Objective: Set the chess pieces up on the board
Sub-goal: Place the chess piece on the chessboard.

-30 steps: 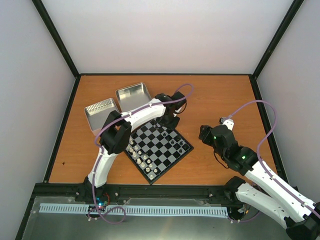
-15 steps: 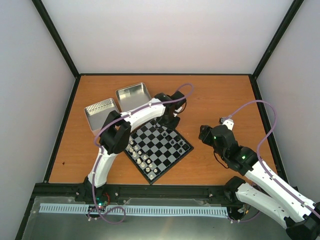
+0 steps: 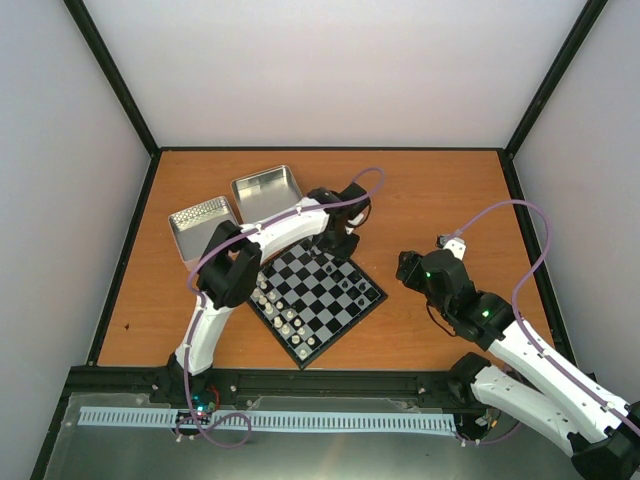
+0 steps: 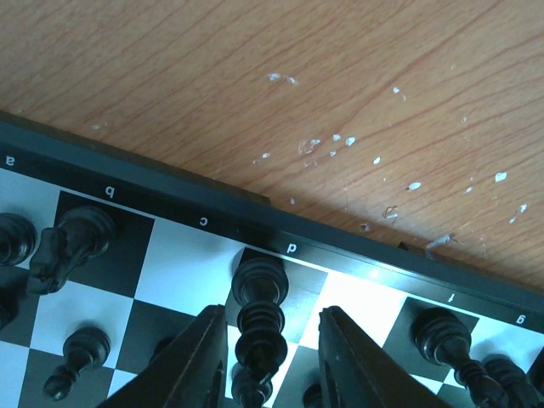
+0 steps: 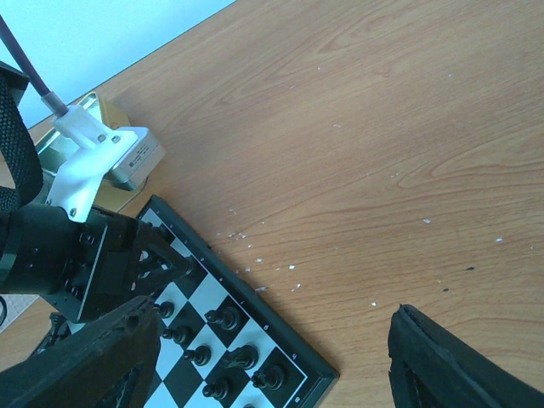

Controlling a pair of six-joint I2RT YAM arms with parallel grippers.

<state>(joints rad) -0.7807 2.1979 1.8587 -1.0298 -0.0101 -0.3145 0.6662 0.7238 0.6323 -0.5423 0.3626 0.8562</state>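
One wooden table [image 3: 430, 190] carries everything: the board [image 3: 322, 298] lies turned cornerwise near the near edge, with cream pieces [image 3: 278, 308] lining its near-left edge and black pieces [image 3: 350, 282] its far-right edge. Toward the far-left corner sit two silver tins, the plain tin [image 3: 268, 192] apparently empty, the dimpled tin [image 3: 203, 222] unreadable. Your right gripper [image 5: 272, 365] hangs wide and empty beside the board, while your left gripper [image 4: 270, 313] stands narrowly parted around a black piece [image 4: 259, 285] on the far-right edge, gripping nothing, so lift straight up, clear of its neighbours.
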